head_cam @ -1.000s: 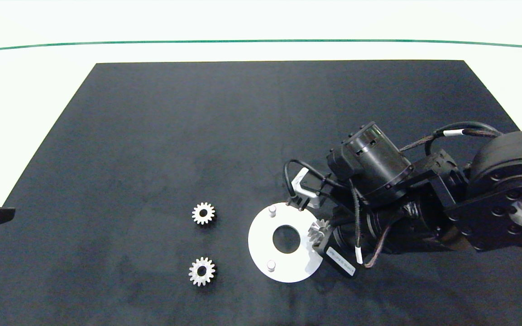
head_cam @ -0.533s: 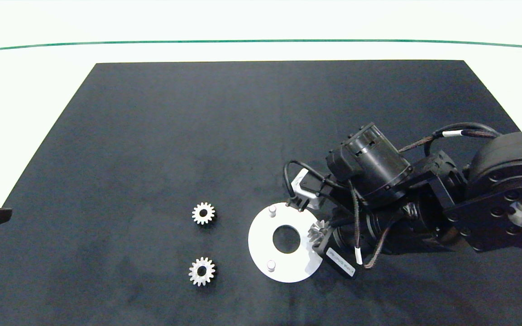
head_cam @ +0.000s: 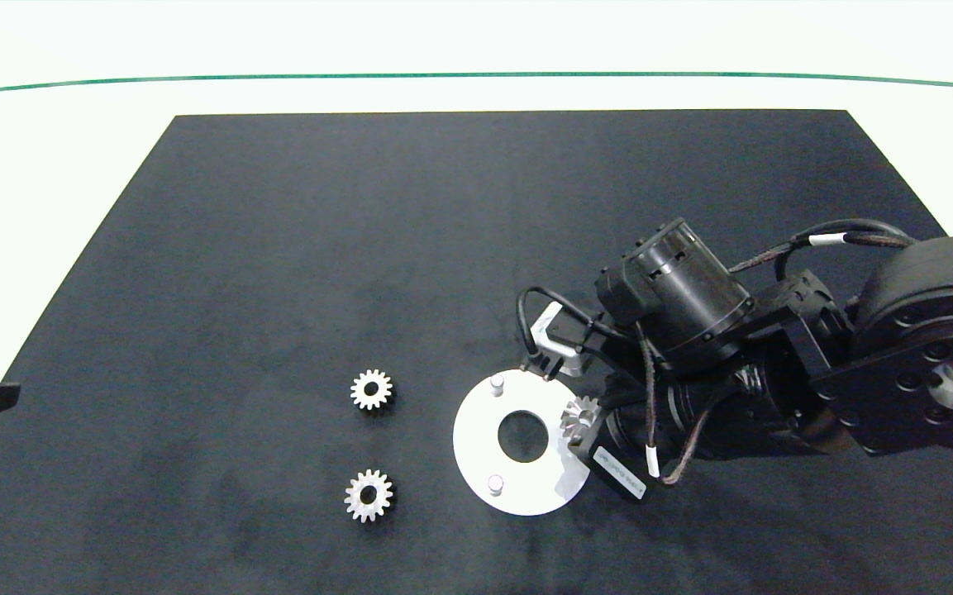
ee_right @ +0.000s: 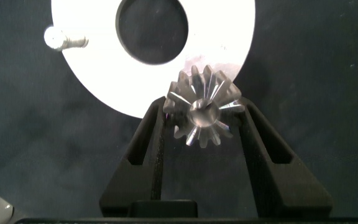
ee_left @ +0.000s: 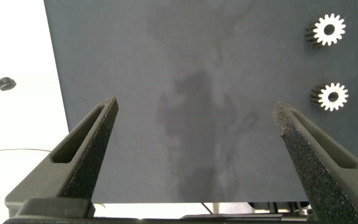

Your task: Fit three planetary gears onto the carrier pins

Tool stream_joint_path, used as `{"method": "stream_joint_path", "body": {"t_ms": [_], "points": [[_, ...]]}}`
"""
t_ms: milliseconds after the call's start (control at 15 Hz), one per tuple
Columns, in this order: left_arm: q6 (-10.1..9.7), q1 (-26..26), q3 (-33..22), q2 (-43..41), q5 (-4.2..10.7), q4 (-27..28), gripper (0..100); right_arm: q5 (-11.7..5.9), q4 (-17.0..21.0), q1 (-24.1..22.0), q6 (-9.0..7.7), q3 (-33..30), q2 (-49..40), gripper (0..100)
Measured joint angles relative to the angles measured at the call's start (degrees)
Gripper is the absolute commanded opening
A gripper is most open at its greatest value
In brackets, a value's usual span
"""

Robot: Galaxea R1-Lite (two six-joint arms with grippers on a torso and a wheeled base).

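You're looking at a robotics lab test bench: a plain white counter (head_cam: 476, 49) crossed by a green line (head_cam: 476, 76), a black work mat (head_cam: 360, 248) laid out, and loose machined parts.

We see two silver planetary gears (head_cam: 371, 389) (head_cam: 369, 495) flat on the mat, a third (ee_right: 202, 114) held in the right gripper; two pins (head_cam: 497, 384) (head_cam: 494, 484) stand bare.
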Motion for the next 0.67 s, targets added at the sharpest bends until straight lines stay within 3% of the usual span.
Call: {"method": "stream_joint_path", "body": {"t_ms": [667], "points": [[0.74, 0.0, 0.7, -0.2, -0.01, 0.0, 100, 0.04, -0.1, 0.0, 0.0, 0.2, 0.5, 31]]}}
